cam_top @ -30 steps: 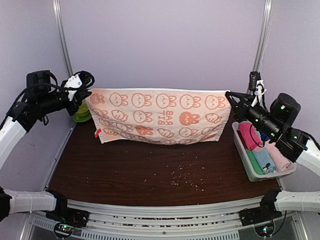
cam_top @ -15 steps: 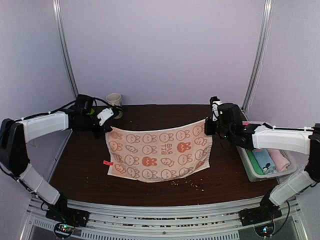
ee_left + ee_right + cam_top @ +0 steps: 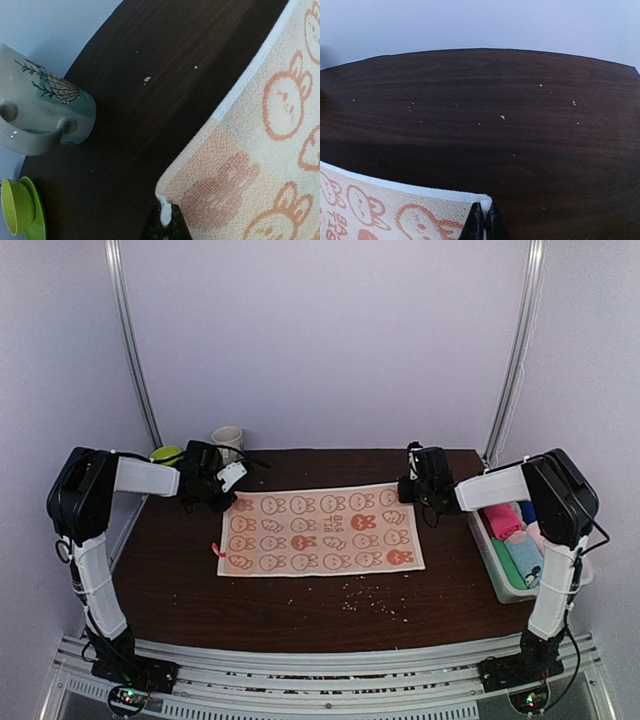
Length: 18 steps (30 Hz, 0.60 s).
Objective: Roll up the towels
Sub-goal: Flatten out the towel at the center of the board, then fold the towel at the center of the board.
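The orange-peach bunny-print towel (image 3: 318, 531) lies spread flat on the dark table. My left gripper (image 3: 232, 502) is shut on its far left corner, low at the table. My right gripper (image 3: 404, 490) is shut on its far right corner. In the left wrist view the towel (image 3: 260, 150) runs up to the right from my left gripper (image 3: 166, 217), which pinches its white edge. In the right wrist view the towel (image 3: 395, 207) lies to the left of my right gripper (image 3: 485, 212), shut on the white hem. A hot pink towel (image 3: 503, 519) sits in the tray at the right.
A mug (image 3: 227, 439) and a green cup on a green saucer stand at the back left, close to my left gripper; the mug (image 3: 40, 115) shows on its side in the left wrist view. A white tray (image 3: 487, 550) with several rolled cloths sits at the right edge. Crumbs (image 3: 370, 600) dot the front.
Both arms have come down and forward, both still shut on the towel's corners. The bunny towel went from hanging stretched in the air to lying flat on the table.
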{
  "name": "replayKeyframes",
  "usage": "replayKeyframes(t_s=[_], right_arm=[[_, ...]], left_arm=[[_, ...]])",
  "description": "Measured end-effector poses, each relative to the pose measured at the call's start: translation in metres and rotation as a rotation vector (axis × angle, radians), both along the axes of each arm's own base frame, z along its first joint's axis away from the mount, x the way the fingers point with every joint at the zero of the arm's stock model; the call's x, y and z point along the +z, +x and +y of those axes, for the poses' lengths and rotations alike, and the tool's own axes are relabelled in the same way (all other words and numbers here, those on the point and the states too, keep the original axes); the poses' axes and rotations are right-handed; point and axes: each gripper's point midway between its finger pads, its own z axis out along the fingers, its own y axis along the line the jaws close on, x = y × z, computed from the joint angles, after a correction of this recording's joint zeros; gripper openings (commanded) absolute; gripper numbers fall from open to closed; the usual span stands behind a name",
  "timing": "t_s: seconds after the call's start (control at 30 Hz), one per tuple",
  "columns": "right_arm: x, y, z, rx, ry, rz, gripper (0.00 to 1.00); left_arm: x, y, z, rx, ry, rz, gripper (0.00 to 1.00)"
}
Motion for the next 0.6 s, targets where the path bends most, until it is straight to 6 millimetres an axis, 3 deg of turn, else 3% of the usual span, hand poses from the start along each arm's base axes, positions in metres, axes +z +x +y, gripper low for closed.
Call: replayKeyframes(t_s=[0.27, 0.4, 0.6], right_arm=[[0.016, 0.012, 0.012, 0.115, 0.098, -0.062, 0.0], [0.013, 0.003, 0.011, 0.168, 0.126, -0.053, 0.0], [0.008, -0.019, 0.018, 0.249, 0.157, -0.018, 0.0]], left_arm=[[0.005, 0.009, 0.007, 0.008, 0.037, -0.122, 0.0], [0.004, -0.007, 0.009, -0.03, 0.053, -0.133, 0.0], [0.03, -0.033, 0.007, -0.086, 0.018, -0.19, 0.0]])
